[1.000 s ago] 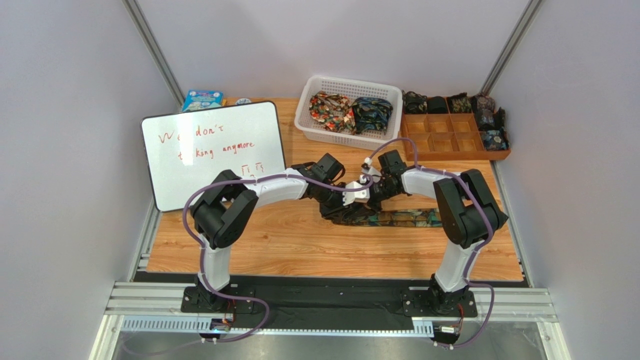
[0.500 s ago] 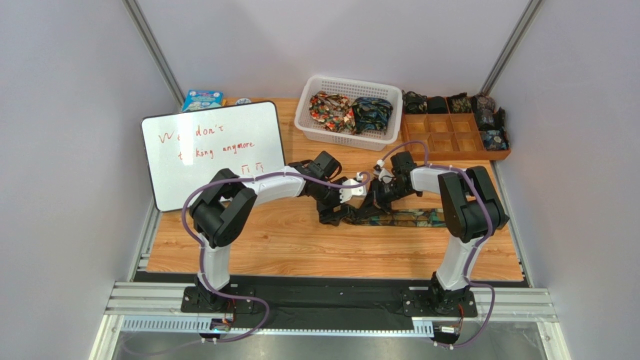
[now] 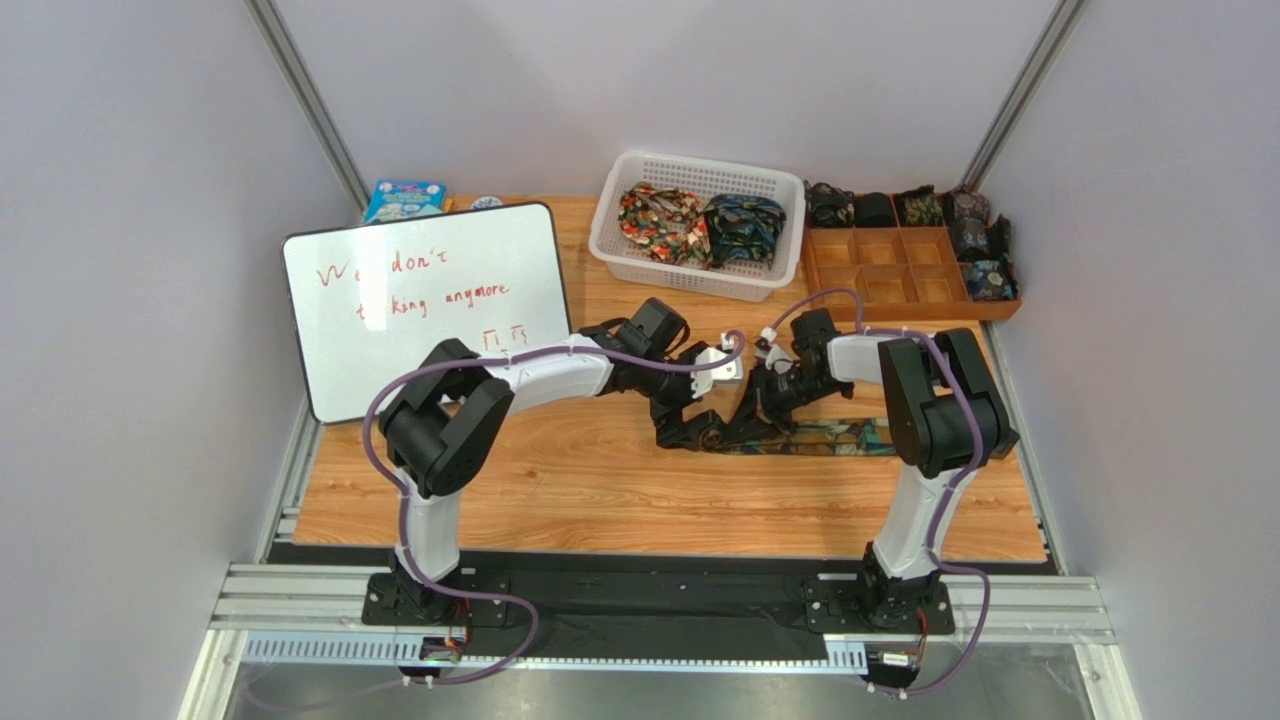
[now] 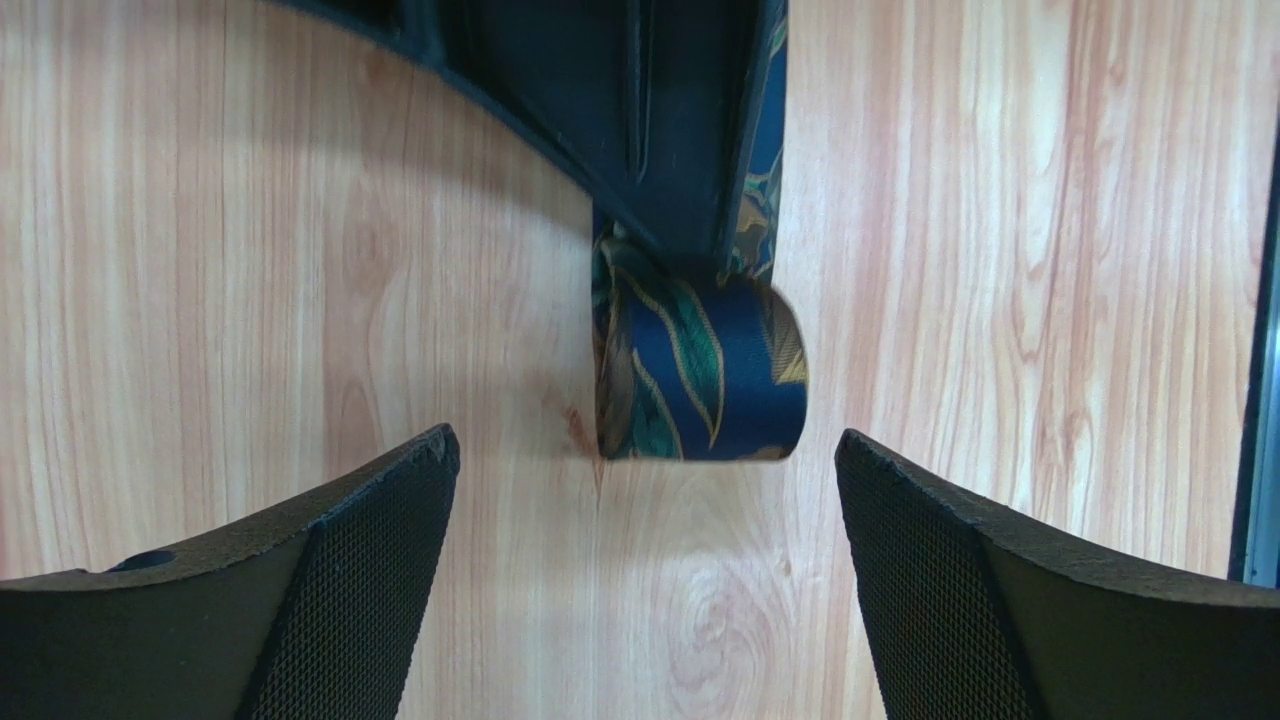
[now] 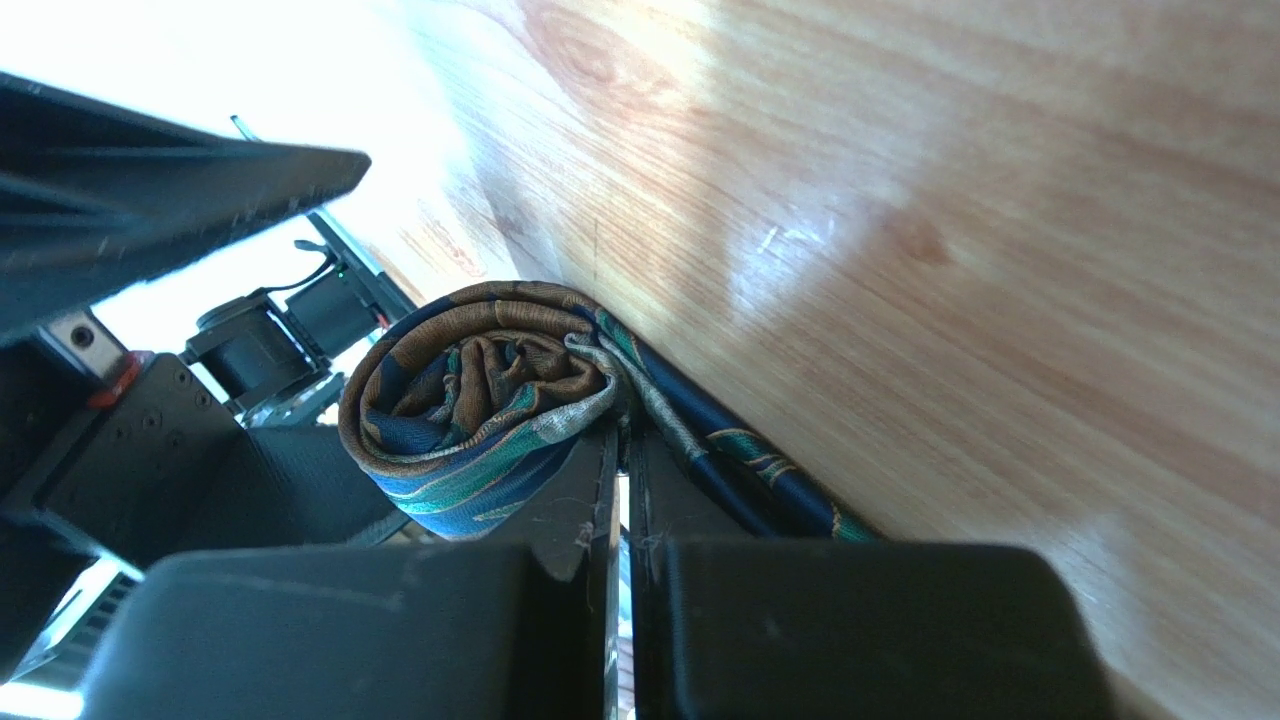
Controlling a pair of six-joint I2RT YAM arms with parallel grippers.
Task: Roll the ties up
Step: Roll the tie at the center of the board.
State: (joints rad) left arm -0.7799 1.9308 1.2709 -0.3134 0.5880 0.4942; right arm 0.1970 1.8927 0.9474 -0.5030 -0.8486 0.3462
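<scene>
Since a second back my left gripper (image 4: 643,438) has let go. Its jaws have swung from nearly closed to fully released, and the right wrist has eased toward 3 o'clock.

Working down from the big things, the table (image 3: 571,495) carries a whiteboard (image 3: 428,308) at 10 o'clock. A white basket (image 3: 699,162) at 12 holds bunched ties (image 3: 661,222). A wooden tray (image 3: 887,278) at 2 has rolled ties (image 3: 984,278) in its back and right-hand cells. I judge all of these are parked at the far edge so the middle is free for rolling.

At centre lies the tie (image 3: 819,437) I am working on, its unrolled length flat on the wood and running toward 3 o'clock. Its other end is wound into a small roll (image 4: 699,368), which sits between my left pads (image 4: 361,570) without touching either.

The right gripper (image 5: 621,450) is clenched on the tie at the roll's outer edge, where the flat length meets it. I judge it serves as a clamp, keeping the roll from unwinding while the left hand re-grips.
</scene>
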